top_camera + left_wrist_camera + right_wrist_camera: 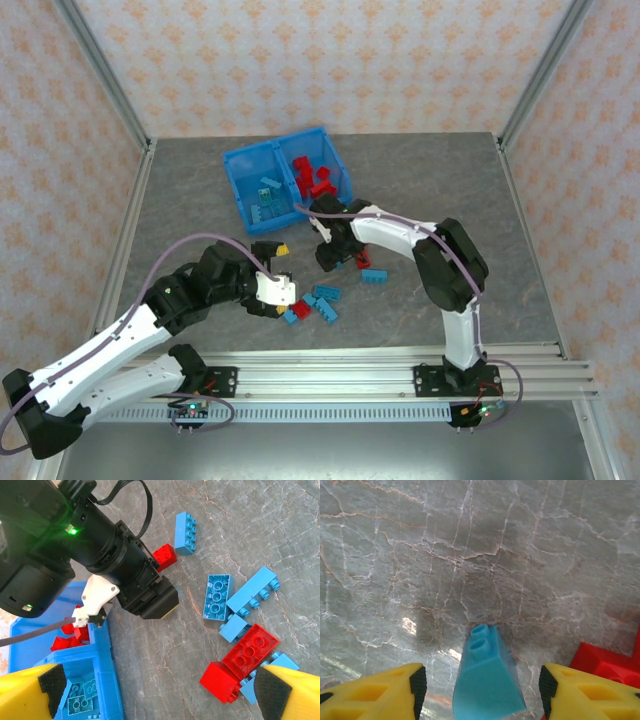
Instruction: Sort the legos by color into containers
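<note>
Right wrist shows my right claw (481, 682) spread around a light blue lego (487, 692), two studs visible, on the bench (470, 555), seemingly not gripped; left claw (161, 687) gapes above red and blue legos (250, 652) beside the bin (107, 645)

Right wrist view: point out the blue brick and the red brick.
blue brick (487, 685), right wrist view, on its smooth side face.
red brick (605, 662), right wrist view, on its visible corner.

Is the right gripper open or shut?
Open: the right gripper has its yellow jaws wide apart, with a light blue brick between them, touching neither.
</note>
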Robot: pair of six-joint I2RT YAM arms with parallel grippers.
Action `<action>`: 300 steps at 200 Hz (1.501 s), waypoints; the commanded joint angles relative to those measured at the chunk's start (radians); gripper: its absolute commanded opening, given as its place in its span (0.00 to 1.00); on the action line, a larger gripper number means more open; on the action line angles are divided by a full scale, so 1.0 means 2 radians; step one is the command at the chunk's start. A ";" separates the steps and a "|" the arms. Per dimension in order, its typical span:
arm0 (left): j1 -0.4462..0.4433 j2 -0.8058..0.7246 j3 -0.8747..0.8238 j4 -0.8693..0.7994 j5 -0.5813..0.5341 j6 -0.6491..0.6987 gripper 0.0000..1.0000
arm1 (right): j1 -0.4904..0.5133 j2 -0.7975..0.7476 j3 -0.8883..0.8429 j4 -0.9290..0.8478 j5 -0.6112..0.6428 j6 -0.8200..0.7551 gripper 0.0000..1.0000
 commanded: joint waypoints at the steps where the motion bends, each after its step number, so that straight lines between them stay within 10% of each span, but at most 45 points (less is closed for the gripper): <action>1: 0.003 0.001 -0.004 0.003 -0.011 0.004 1.00 | 0.000 0.005 -0.002 -0.021 -0.010 -0.004 0.59; 97: 0.003 0.000 -0.001 -0.011 0.005 0.012 1.00 | 0.000 -0.030 -0.090 0.067 0.002 0.056 0.29; 190: 0.007 -0.043 -0.001 0.020 -0.006 -0.019 1.00 | 0.014 -0.189 -0.086 0.193 -0.062 0.189 0.20; 239: 0.074 -0.036 0.063 0.076 -0.168 -0.272 1.00 | 0.033 -0.084 0.045 0.262 -0.043 0.245 0.19; 300: 0.171 -0.018 0.075 0.081 -0.241 -0.354 1.00 | 0.034 0.144 0.287 0.200 -0.025 0.239 0.20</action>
